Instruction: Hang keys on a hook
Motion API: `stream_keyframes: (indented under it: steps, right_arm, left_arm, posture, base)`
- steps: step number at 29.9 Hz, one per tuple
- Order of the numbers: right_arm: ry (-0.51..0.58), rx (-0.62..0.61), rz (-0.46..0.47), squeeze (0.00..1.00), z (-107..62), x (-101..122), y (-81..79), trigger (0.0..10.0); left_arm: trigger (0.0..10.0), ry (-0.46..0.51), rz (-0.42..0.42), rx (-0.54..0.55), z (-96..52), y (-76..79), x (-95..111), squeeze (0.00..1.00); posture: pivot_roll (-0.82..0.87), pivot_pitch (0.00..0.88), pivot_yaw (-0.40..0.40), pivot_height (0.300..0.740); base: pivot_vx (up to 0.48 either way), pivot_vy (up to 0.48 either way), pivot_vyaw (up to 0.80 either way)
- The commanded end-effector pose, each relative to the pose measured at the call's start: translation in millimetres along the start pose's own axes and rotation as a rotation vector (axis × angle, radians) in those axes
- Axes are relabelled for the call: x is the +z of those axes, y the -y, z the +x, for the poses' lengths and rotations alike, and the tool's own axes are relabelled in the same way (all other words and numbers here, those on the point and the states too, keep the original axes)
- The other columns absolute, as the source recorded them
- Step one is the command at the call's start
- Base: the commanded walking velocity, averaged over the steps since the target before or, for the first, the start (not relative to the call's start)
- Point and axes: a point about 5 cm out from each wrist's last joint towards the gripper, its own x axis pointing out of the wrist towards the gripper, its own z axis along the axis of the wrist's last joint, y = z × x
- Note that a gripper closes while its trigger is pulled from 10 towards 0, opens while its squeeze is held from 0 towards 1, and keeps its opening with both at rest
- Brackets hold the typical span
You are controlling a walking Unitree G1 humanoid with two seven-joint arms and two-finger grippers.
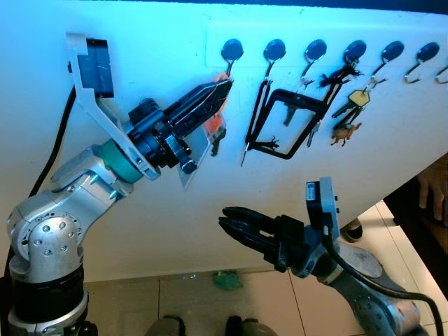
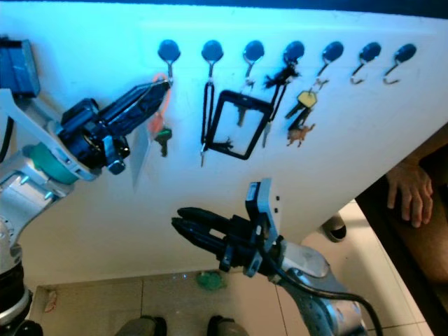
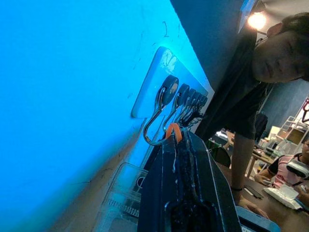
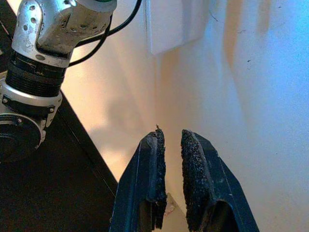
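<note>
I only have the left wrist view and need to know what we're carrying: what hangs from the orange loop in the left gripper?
Observer: A small dark key and a clear plastic tag dangle below the left gripper, which is shut on the orange loop beside the leftmost wall hook.
Operator: Are the hooks further along taken?
Observer: Some are. One holds a black rectangular frame and another a bunch of keys. The far-right hook is bare.
Operator: Where's the right gripper?
Observer: The right gripper hovers well below the row of hooks, pointing towards the robot's left.
</note>
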Motion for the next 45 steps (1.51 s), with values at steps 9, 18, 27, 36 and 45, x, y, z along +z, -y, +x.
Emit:
stream_keyframes:
  steps: [9,18,27,36,45]
  right_arm:
    - [-0.016,-0.003,0.003,0.0,-1.6,-3.4,-1.6,10.0]
    - [-0.016,-0.002,0.001,0.0,-1.6,-3.9,-1.6,10.0]
    - [-0.018,0.0,-0.001,0.0,-1.7,-4.1,-0.6,10.0]
    - [-0.019,0.003,-0.005,0.0,-0.9,-3.9,-0.1,10.0]
    - [-0.019,0.0,-0.004,0.0,-1.1,-3.9,-0.8,10.0]
  left_arm:
    - [10.0,-0.073,0.051,0.041,5.4,-3.4,-3.5,0.0]
    - [10.0,0.04,0.005,-0.034,-2.9,4.5,10.4,0.0]
    - [10.0,0.065,-0.007,-0.044,-8.2,6.4,14.4,0.0]
    - [10.0,0.025,-0.003,-0.04,1.0,9.3,3.9,0.0]
    - [10.0,0.003,0.0,-0.012,4.3,6.5,2.0,0.0]
  posture:
    - [0.05,0.101,0.043,0.74]
    - [0.05,0.097,0.042,0.74]
    - [0.06,0.089,0.038,0.74]
    - [0.05,0.084,0.038,0.74]
    - [0.05,0.09,0.043,0.74]
  base:
    - [0.0,0.0,0.0]
    - [0.0,0.0,0.0]
    - [0.0,0.0,0.0]
    - [0.0,0.0,0.0]
    - [0.0,0.0,0.0]
